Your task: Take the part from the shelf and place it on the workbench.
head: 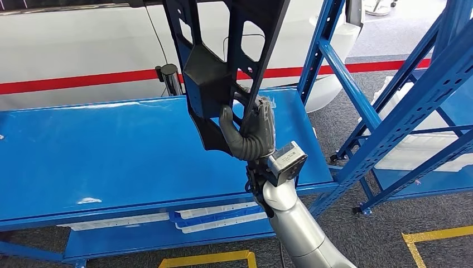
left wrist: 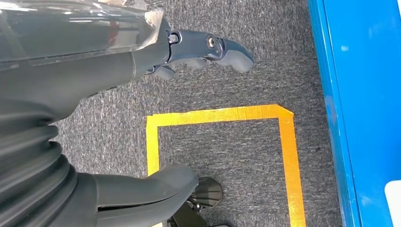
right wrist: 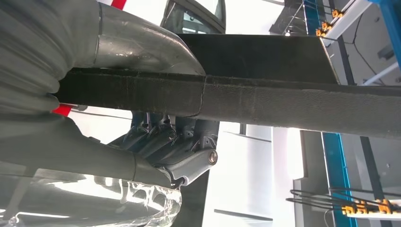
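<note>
A large black frame-like part (head: 223, 61) with cut-out openings hangs upright above the blue workbench (head: 111, 151), reaching past the top of the head view. My right hand (head: 251, 131) grips its lower edge, thumb on one face and fingers on the other. In the right wrist view the part (right wrist: 283, 101) runs as a dark bar through my right hand (right wrist: 156, 137), thumb and fingers clamped on it. My left hand (left wrist: 142, 118) hangs over the grey carpet with thumb and fingers apart, holding nothing.
The blue shelf rack (head: 413, 95) stands at the right, close to the workbench end. A white car (head: 83, 50) is behind the bench, with a red barrier belt in front of it. White trays (head: 217, 218) lie on the lower bench level. Yellow tape (left wrist: 283, 142) marks the carpet.
</note>
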Action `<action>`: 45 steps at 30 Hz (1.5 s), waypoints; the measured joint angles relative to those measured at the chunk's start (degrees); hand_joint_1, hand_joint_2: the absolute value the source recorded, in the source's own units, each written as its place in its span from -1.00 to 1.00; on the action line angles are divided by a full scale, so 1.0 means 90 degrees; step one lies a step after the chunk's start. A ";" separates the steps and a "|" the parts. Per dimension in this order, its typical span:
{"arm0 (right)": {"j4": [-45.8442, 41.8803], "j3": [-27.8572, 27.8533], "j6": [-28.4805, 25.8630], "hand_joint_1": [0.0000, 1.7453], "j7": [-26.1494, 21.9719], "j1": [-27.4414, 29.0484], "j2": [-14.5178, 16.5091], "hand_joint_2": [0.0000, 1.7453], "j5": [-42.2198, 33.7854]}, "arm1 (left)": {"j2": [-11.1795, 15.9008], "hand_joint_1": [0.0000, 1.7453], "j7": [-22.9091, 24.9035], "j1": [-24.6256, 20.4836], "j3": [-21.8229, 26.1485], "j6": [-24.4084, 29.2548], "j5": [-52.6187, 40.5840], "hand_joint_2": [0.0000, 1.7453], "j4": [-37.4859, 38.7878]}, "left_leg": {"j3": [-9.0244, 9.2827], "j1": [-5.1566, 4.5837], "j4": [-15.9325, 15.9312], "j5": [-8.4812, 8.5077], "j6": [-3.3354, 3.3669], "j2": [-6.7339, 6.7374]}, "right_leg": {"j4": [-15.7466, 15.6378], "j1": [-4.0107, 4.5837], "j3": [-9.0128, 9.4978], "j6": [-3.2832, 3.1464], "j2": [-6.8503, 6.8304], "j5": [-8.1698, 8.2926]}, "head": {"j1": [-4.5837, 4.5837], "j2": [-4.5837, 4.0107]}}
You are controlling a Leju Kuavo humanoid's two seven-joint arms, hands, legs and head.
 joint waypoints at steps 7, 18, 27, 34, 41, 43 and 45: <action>-0.0074 0.0072 0.0019 1.00 -0.0048 0.0199 -0.0135 1.00 -0.0143 | 0.0010 -1.00 -0.0132 0.0001 0.0000 -0.0014 0.0007 1.00 0.0000 | -0.0002 -0.0004 0.0004 -0.0003 0.0003 -0.0001 | -0.0003 -0.0007 0.0001 0.0001 -0.0001 0.0000 | -0.0001 0.0000; -0.0082 0.0100 0.0075 1.00 -0.0146 0.0393 -0.0269 1.00 -0.0265 | 0.0063 -1.00 -0.0140 0.0015 0.0002 -0.0139 0.0043 1.00 0.0000 | -0.0003 -0.0059 0.0006 -0.0012 0.0090 -0.0002 | -0.0021 -0.0067 0.0012 0.0039 0.0000 0.0017 | -0.0001 0.0000; -0.0127 0.0118 0.0135 1.00 -0.0155 0.0489 -0.0390 1.00 -0.0227 | 0.0038 -1.00 -0.0196 0.0026 0.0002 -0.0221 0.0042 1.00 0.0000 | 0.0120 0.0061 -0.0126 0.0121 0.0166 0.0046 | 0.1708 -0.0191 -0.0683 0.0211 -0.0019 -0.0705 | 0.0027 0.0000; -0.0140 0.0152 0.0264 1.00 -0.0146 0.0531 -0.0478 1.00 -0.0213 | 0.0059 -1.00 -0.0321 0.0033 0.0002 -0.0277 0.0042 1.00 0.0007 | -0.0012 0.0088 0.0096 0.0017 -0.0107 0.0003 | 0.0203 -0.0256 0.0059 0.0293 -0.0012 -0.0187 | 0.0037 0.0000; -0.0161 0.0173 0.0392 1.00 -0.0139 0.0555 -0.0488 1.00 -0.0262 | 0.0057 -1.00 -0.0360 0.0038 0.0000 -0.0283 0.0045 1.00 0.0008 | -0.0713 0.0127 0.1911 -0.1076 -0.0213 0.0013 | 0.0184 -0.0187 -0.0188 -0.0048 -0.0031 -0.0006 | 0.0028 0.0000; -0.0162 0.0180 0.0549 1.00 -0.0131 0.0566 -0.0508 1.00 -0.0330 | 0.0058 -1.00 -0.0387 0.0037 0.0002 -0.0296 0.0059 1.00 0.0007 | -0.0420 0.0119 0.1514 -0.0756 -0.0147 0.0012 | 0.0184 -0.0146 -0.0261 -0.0055 -0.0027 0.0069 | 0.0027 0.0000; -0.0174 0.0187 0.0713 1.00 -0.0133 0.0564 -0.0528 1.00 -0.0379 | 0.0068 -1.00 -0.0421 0.0032 0.0012 -0.0302 0.0112 1.00 0.0008 | 0.0128 0.0087 0.0613 -0.0438 -0.0042 0.0011 | 0.0185 -0.0115 -0.0310 -0.0024 -0.0022 0.0146 | 0.0030 0.0000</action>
